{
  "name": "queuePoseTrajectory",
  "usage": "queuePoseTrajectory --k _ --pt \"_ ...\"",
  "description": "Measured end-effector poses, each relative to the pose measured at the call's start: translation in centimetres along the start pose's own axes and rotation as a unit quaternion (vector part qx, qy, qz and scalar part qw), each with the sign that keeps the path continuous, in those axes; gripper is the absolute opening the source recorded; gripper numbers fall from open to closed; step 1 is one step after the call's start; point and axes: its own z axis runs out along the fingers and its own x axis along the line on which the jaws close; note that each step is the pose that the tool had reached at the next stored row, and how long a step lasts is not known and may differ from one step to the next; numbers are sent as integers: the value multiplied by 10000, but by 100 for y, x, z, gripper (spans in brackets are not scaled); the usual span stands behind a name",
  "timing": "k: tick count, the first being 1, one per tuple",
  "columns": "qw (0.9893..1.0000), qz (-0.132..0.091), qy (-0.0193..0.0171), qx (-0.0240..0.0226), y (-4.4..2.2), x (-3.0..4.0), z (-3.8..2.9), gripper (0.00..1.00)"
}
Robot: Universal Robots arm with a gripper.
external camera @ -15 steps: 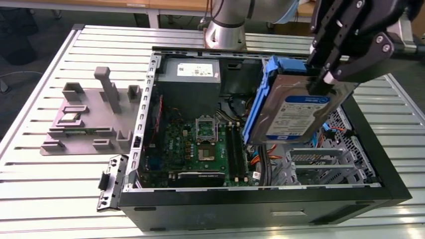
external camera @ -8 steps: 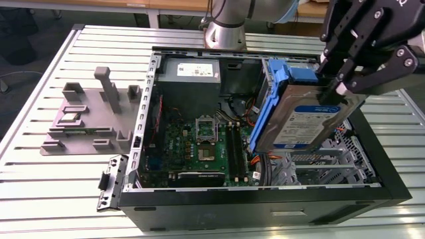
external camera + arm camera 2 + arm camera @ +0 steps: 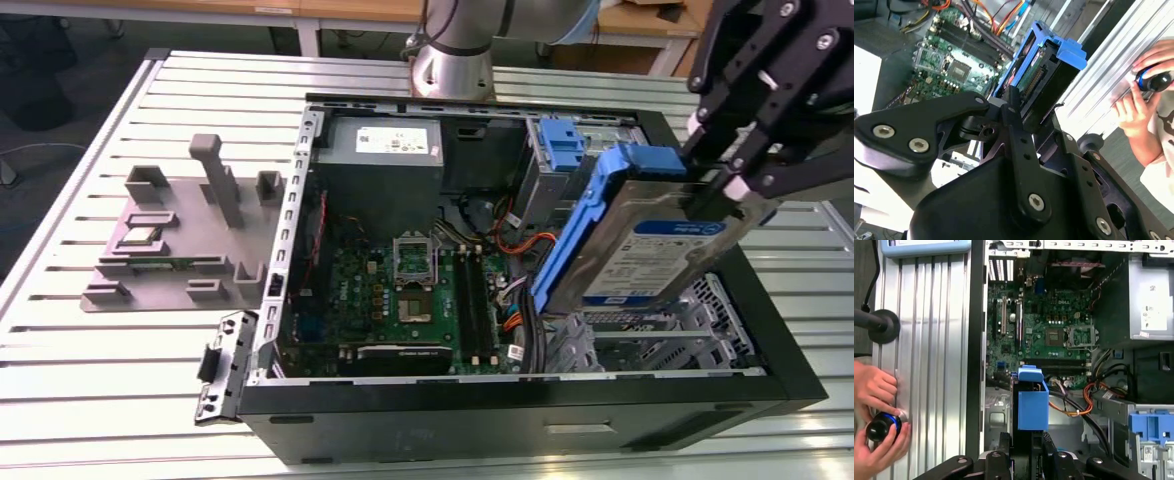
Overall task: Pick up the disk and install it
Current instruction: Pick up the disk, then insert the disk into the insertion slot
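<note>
While the tool [image 3: 721,195] clamps the upper end of the disk [image 3: 654,250], the exterior view has the disk hanging tilted over the open computer case [image 3: 534,400]. Its long axis slopes away from the tool, down toward the drive cage [image 3: 641,340] at the exterior view's right. The free end is lowest and looks clear of the cage. A blue bracket [image 3: 558,140] stands near it, deeper in the case.

In the second wrist view the tool [image 3: 1026,107] is closed on the disk [image 3: 1046,65], which runs up and to the right, past the motherboard's side. A person's hand [image 3: 1134,107] grips a round dark object at the counter [image 3: 1104,75].

In the first wrist view the disk [image 3: 1032,400] shows end-on ahead of the tool [image 3: 1026,445], inside the case wall. Seating it likely depends on lining this axis up with the cage.
</note>
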Motion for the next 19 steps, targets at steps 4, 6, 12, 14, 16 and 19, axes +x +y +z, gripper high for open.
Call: queuePoseTrajectory --k 4,6,12,14,16,19 --pt "10000 0 6 0 -166 5 -1 35" --pt "10000 1 8 0 -254 6 2 35" --pt "10000 1 9 0 -421 6 51 35" --pt "10000 1 8 0 -463 6 70 35" --pt "10000 1 8 0 -503 5 82 35" --pt "10000 1 9 0 -534 4 118 35"
